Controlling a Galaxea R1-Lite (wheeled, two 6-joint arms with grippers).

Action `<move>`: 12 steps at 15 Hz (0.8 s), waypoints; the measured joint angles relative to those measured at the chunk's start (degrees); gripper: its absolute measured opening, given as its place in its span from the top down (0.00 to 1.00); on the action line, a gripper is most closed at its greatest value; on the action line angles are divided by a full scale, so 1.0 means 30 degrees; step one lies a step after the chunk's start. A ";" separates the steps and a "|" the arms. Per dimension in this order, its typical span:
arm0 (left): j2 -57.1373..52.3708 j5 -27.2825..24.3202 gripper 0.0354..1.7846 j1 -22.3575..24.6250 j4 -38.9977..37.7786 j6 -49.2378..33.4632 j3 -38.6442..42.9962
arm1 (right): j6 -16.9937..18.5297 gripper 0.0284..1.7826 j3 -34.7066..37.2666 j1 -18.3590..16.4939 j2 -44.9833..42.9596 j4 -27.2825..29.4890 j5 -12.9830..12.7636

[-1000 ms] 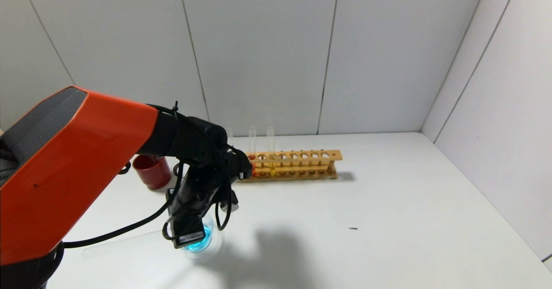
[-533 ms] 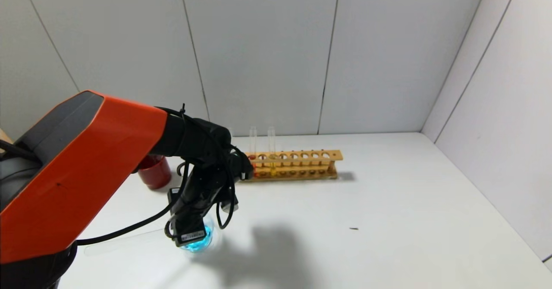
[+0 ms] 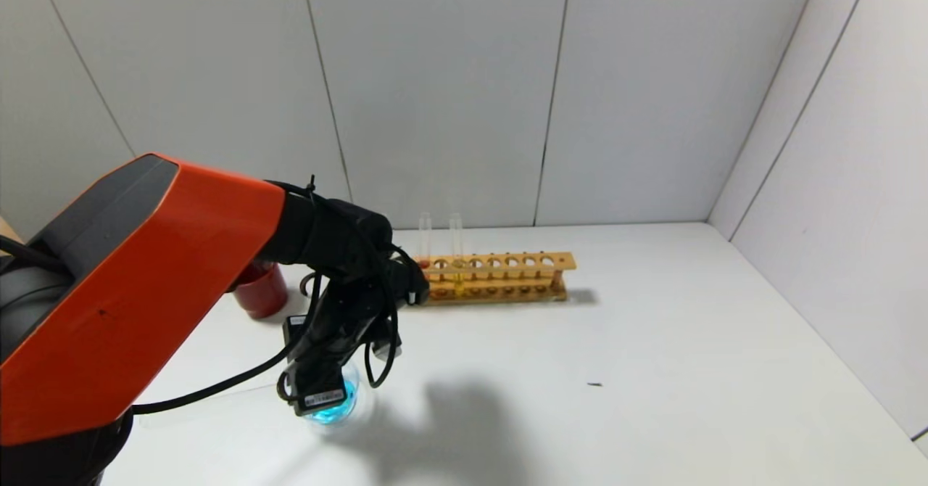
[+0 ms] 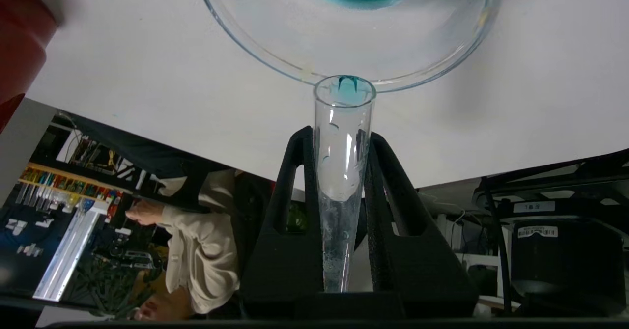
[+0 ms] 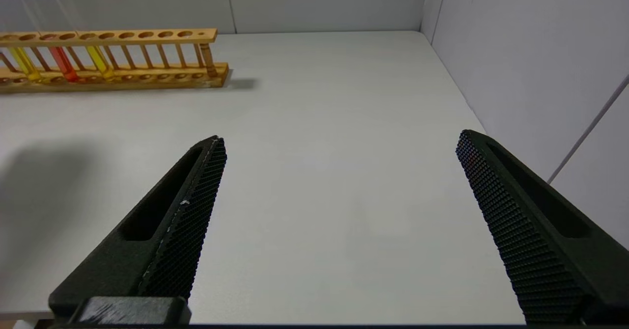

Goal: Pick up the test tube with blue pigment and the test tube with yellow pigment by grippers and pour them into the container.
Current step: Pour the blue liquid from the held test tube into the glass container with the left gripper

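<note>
The left gripper (image 3: 330, 388) hangs low in the lower left of the head view, right over the container (image 3: 341, 406), its jaws clamped tight on the test tube with blue pigment (image 4: 341, 172). From the left wrist view that tube is nearly drained: only a small teal trace clings inside its open mouth, which sits at the rim of the container (image 4: 275, 54), the clear glass bowl filling the top of that frame with a pool of blue liquid in it. Behind the arm in the head view, left of centre, a dark red cup (image 3: 259, 288) stands on the white table (image 3: 652, 370). The wooden tube rack (image 3: 500, 277) stretches across the middle of the head view near the back wall, with clear tubes rising from its left end. Through the right wrist view the rack (image 5: 147, 56) lies in the upper left corner, holding a test tube with yellow pigment (image 5: 98, 59), a red-orange tube (image 5: 63, 64) beside it and another yellow tube (image 5: 23, 63) at the frame's edge. The right gripper (image 5: 341, 145) hovers above bare table, well apart from the rack, jaws spread wide and holding nothing.
</note>
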 joint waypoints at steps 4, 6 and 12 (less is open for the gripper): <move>-0.0037 0.0000 0.85 0.0000 0.0276 -0.0016 -0.0146 | -0.0016 0.04 0.0000 0.0000 0.0000 0.0000 -0.0008; -0.0028 0.0012 0.85 -0.0024 0.0902 -0.0033 -0.0414 | -0.0008 0.04 0.0000 0.0000 0.0000 0.0000 0.0000; 0.0158 0.0000 0.85 -0.0264 0.2206 -0.0228 -0.0992 | -0.0008 0.04 0.0000 0.0000 0.0000 0.0008 -0.0008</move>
